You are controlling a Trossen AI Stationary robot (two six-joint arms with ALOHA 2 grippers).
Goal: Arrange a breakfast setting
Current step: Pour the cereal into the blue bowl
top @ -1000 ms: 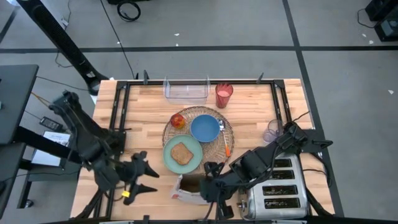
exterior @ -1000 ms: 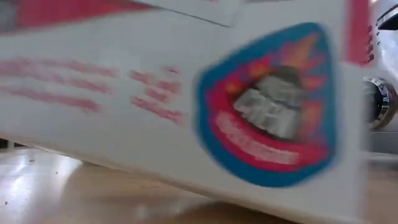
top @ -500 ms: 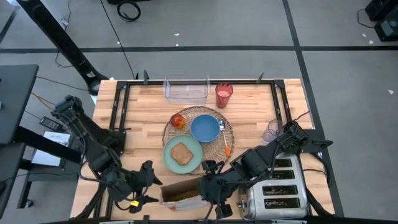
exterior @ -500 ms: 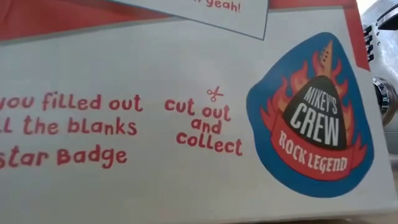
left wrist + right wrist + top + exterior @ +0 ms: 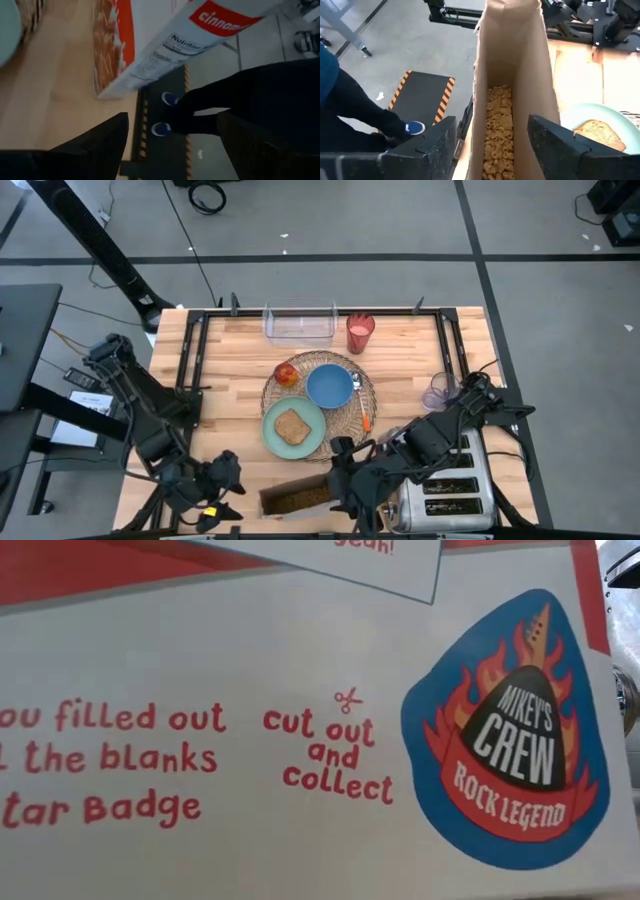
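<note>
An opened cereal box (image 5: pixel 295 498) stands upright along the table's near edge, cereal showing inside (image 5: pixel 497 135); its printed back fills the low view (image 5: pixel 300 740). My right gripper (image 5: pixel 345 483) stands open at the box's right end, a finger on either side. My left gripper (image 5: pixel 215 502) is open, left of the box and clear of it (image 5: pixel 172 120). Behind, the round wicker placemat (image 5: pixel 368 385) carries the mint-green plate (image 5: pixel 272 438) with the toast slice (image 5: pixel 292 425), the blue bowl (image 5: pixel 329 386), the apple (image 5: pixel 286 373) and the orange-handled utensil (image 5: pixel 364 416). The red cup (image 5: pixel 360 332) stands farther back. My right gripper has the box's open end (image 5: pixel 512 60) between its spread fingers, which slant down from the table's right along the box. One finger (image 5: pixel 435 145) stands apart from the box's wall. Whether the other finger (image 5: pixel 555 140) touches the wall I cannot tell.
A chrome toaster (image 5: pixel 445 492) stands at the near right under the right arm. A clear plastic tub (image 5: pixel 299 325) sits at the far edge, a small clear cup (image 5: pixel 435 392) at the right. A person's legs and blue shoes (image 5: pixel 162 127) show on the floor by the near edge.
The cereal box, tilted and clear of the wood a second ago, has come down and now stands upright along the near edge. My left gripper has drawn back toward the table's near left corner, away from the box.
</note>
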